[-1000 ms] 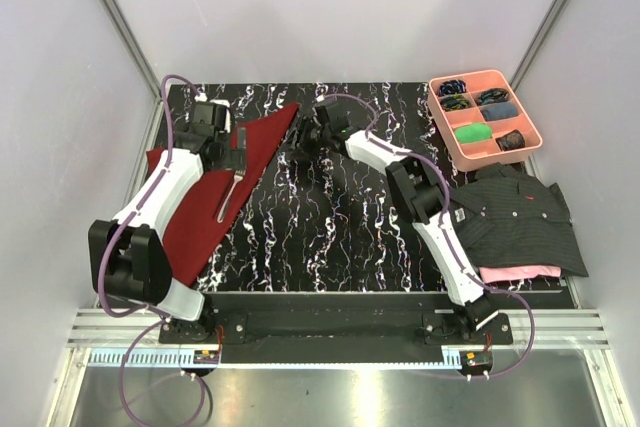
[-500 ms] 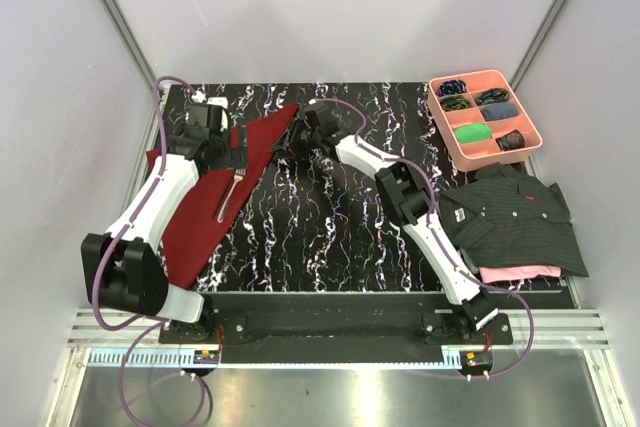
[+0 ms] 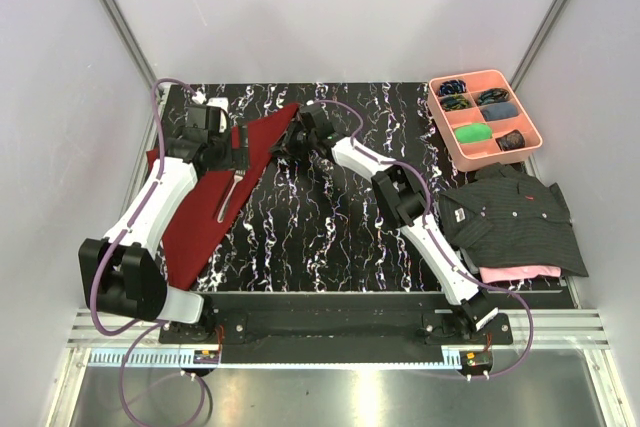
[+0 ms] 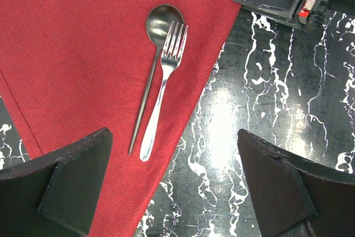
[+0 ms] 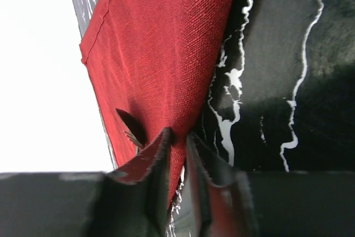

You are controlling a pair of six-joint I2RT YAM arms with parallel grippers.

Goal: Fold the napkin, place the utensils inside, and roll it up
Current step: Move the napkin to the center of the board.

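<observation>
**Right claw closes in on the napkin's corner**
The right claw [image 3: 284,143] has swung left across the counter [image 3: 330,227] and narrowed. The napkin [image 3: 258,144] corner, earlier well to its left, is now pinched between its fingers [image 5: 150,170].

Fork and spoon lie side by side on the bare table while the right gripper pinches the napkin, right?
No: the fork and spoon lie on the napkin, not the bare table; the left wrist view shows it. The right gripper does pinch the napkin.
</observation>
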